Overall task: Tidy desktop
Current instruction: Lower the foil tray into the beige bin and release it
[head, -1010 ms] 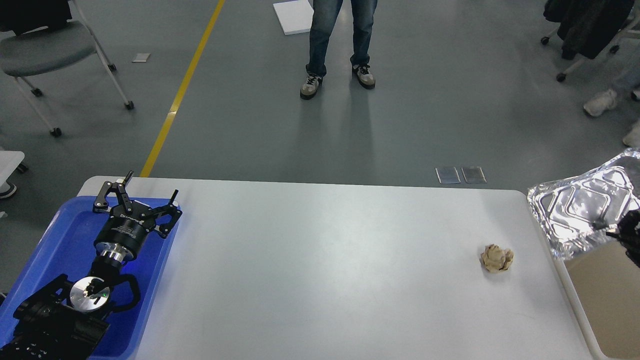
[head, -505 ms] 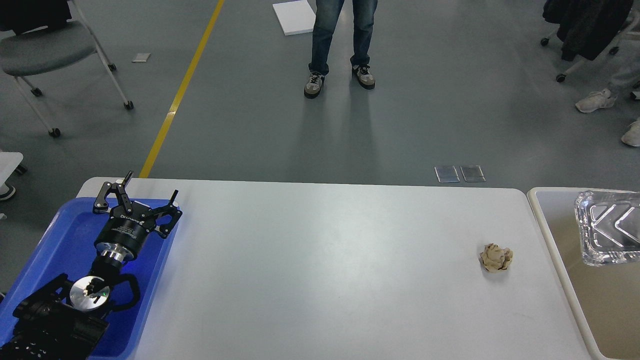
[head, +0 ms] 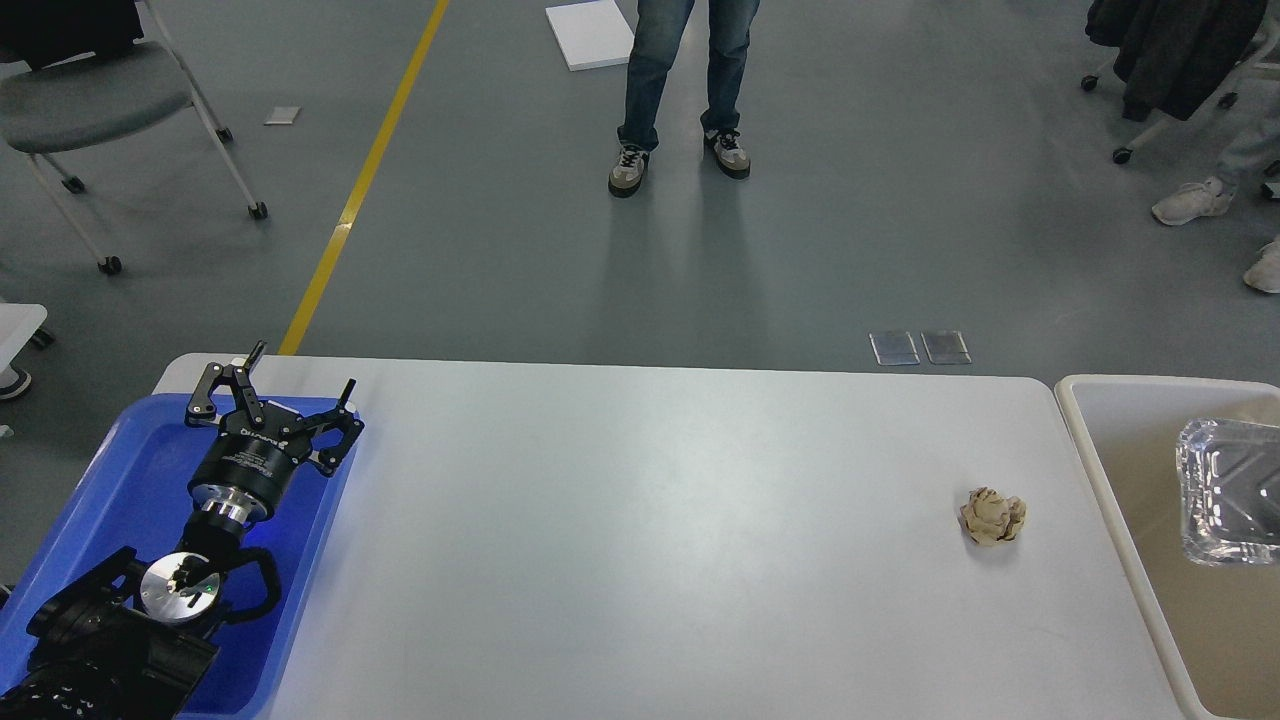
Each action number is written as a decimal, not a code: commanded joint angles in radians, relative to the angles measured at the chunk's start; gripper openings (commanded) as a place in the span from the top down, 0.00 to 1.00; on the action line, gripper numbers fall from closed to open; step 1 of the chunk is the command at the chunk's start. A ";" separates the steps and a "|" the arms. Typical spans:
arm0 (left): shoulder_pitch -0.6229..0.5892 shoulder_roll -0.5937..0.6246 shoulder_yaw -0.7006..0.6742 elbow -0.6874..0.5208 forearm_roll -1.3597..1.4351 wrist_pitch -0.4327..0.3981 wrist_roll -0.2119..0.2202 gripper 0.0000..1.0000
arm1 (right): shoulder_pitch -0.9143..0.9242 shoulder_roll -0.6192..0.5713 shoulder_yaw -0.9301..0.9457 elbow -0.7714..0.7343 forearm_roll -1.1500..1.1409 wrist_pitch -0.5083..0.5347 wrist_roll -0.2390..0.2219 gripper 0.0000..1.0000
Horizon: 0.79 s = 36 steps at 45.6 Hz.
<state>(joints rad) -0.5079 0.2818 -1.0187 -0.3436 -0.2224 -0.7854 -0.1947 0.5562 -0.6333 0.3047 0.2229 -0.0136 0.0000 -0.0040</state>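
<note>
The desktop [head: 640, 540] is a wide light grey-white tabletop with rounded corners. A crumpled beige paper ball [head: 993, 516] lies on it near the right end. A shiny foil container [head: 1230, 490], held by my right gripper, is being lowered into the beige bin [head: 1090, 395] at the right edge. My left gripper [head: 295, 375] is open and empty, held over the far end of the blue tray [head: 120, 480] at the left. My right gripper is out of view.
A person in jeans [head: 680, 80] stands on the floor beyond the table. A grey chair [head: 100, 100] stands at the far left and another chair with dark clothes [head: 1170, 50] at the far right. A yellow floor line [head: 360, 180] runs past the table's left corner.
The foil container is being lowered from above the bin's far corner down into the bin. My right gripper, seen at the right edge a second ago, has left the view. The left arm has not moved.
</note>
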 commanded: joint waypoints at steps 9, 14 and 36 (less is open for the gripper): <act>0.000 0.000 0.000 0.000 0.000 0.000 0.000 0.00 | -0.004 0.043 -0.006 -0.071 -0.006 0.001 0.001 1.00; 0.000 0.000 0.000 0.000 0.000 0.000 0.000 0.00 | -0.004 0.043 -0.006 -0.068 -0.009 0.003 0.001 1.00; 0.000 -0.001 0.000 0.000 0.000 0.000 0.000 0.00 | 0.008 0.018 0.007 -0.074 -0.014 0.000 -0.001 0.16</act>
<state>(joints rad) -0.5084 0.2818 -1.0184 -0.3436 -0.2224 -0.7854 -0.1948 0.5567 -0.6046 0.3037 0.1513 -0.0263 0.0010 -0.0031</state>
